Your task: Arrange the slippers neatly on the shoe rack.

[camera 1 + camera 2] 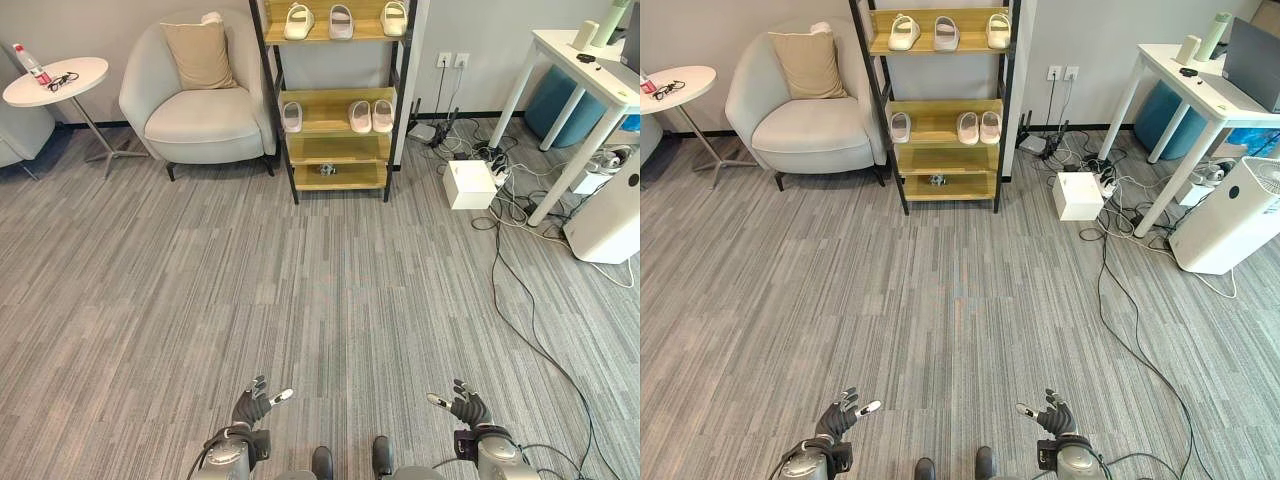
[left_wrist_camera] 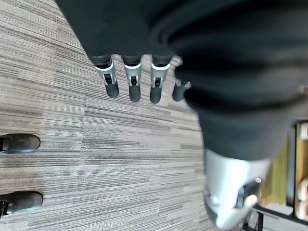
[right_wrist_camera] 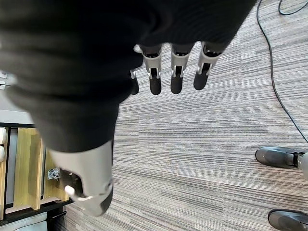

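In the left eye view, nearest the camera, the left hand [image 1: 255, 405] and the right hand [image 1: 465, 404] hover low over the grey striped carpet [image 1: 300, 300], fingers spread and relaxed, holding nothing. A wide stretch of bare carpet lies between them and the shoe rack [image 1: 335, 100] against the far wall. The slippers are all on the rack: three pale ones on the top shelf [image 1: 340, 20], spaced apart, toes toward the wall; on the middle shelf a single slipper [image 1: 292, 116] at the left end and a pair [image 1: 371, 115] side by side toward the right. A small dark object [image 1: 328, 169] sits on a lower shelf. A beige armchair [image 1: 200, 100] stands just left of the rack, a round side table [image 1: 57, 80] further left.

In the right eye view, a white desk [image 1: 1200, 90], a white box [image 1: 1076, 195], a white appliance [image 1: 1230, 220] and loose cables [image 1: 1120, 300] crowd the right side.

In the left wrist view, the left hand's fingers [image 2: 132, 86] hang straight above carpet.

In the right wrist view, the right hand's fingers [image 3: 175, 79] likewise hang straight, the rack's edge at the side.
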Tool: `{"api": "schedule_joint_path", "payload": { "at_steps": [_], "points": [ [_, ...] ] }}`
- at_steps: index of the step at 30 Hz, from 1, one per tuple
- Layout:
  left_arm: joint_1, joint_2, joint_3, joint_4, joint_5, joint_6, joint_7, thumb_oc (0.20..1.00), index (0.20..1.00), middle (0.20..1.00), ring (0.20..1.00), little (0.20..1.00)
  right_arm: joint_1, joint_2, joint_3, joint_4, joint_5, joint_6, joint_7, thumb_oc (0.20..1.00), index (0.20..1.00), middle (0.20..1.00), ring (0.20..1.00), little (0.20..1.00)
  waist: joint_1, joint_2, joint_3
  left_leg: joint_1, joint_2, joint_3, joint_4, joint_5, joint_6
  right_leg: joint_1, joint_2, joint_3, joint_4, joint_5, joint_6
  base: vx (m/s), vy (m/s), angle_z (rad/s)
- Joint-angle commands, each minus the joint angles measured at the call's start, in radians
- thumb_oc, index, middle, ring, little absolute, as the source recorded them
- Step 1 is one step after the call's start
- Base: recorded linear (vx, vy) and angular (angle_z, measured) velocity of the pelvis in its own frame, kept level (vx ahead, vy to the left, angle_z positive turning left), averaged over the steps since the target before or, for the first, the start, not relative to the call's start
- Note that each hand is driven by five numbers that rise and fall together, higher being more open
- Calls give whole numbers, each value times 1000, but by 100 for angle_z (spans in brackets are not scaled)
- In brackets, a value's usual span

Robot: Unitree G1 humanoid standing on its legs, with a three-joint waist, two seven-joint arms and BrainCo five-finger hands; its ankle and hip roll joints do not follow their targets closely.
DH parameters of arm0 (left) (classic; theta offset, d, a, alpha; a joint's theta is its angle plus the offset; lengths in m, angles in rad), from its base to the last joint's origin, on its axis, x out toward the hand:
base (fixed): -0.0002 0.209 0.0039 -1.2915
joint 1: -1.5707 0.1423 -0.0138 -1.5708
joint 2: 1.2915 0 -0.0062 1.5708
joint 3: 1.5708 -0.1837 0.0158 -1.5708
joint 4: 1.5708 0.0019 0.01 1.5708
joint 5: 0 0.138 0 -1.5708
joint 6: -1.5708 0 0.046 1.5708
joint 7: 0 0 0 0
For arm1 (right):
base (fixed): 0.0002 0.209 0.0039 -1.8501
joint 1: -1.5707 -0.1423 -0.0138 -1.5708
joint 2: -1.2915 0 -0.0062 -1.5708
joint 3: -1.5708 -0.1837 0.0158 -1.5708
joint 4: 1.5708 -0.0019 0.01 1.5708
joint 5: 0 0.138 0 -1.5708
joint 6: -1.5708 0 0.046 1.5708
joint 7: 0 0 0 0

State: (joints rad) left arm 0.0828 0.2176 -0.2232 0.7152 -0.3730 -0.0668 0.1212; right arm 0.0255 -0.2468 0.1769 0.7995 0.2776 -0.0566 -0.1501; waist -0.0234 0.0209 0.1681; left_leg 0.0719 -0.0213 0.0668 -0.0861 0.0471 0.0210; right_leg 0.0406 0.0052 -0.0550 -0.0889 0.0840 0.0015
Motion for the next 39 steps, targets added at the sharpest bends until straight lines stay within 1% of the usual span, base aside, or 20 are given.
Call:
{"api": "schedule_joint_path", "payload": {
  "at_steps": [1,6,11,24,36,39],
  "points": [
    [-48,21,12,17,12,-38,8,1000,1000,1000,1000,1000,-51,-18,15,9,22,-25,2,1000,1000,1000,1000,1000,-10,-29,-30,15,66,-32,-1,-81,-62,41,-101,24,2,-105,118,0,0,0],
    [-51,13,19,35,8,-38,19,1000,1000,1000,1000,1000,-50,-14,18,14,15,-26,-4,1000,1000,1000,1000,1000,-9,-31,-36,19,63,-33,-1,-85,-60,45,-101,21,2,-106,118,7,0,0],
    [-43,8,15,29,-13,-35,7,1000,1000,1000,1000,1000,-43,-14,19,20,18,-26,-2,1000,1000,1000,1000,1000,-11,-32,-39,25,63,-31,-1,-91,-59,50,-102,21,2,-111,119,21,-4,0],
    [-32,14,20,30,-1,-33,5,1000,1000,1000,1000,1000,-35,-18,22,9,15,-25,0,1000,1000,1000,1000,1000,-10,-30,-38,32,64,-33,-1,-96,-60,58,-100,16,2,-120,119,3,-1,0],
    [-29,14,22,21,4,-30,3,1000,1000,1000,1000,1000,-36,-22,30,9,1,-21,1,1000,1000,1000,1000,1000,-5,-34,-27,28,64,-37,-1,-98,-59,53,-101,15,2,-118,122,0,0,0],
    [-38,20,21,11,-5,-26,6,1000,1000,1000,1000,1000,-46,-24,29,2,4,-16,4,1000,1000,1000,1000,1000,-2,-43,-13,18,61,-43,-1,-97,-56,47,-100,19,2,-116,123,23,42,0]
  ]
}}
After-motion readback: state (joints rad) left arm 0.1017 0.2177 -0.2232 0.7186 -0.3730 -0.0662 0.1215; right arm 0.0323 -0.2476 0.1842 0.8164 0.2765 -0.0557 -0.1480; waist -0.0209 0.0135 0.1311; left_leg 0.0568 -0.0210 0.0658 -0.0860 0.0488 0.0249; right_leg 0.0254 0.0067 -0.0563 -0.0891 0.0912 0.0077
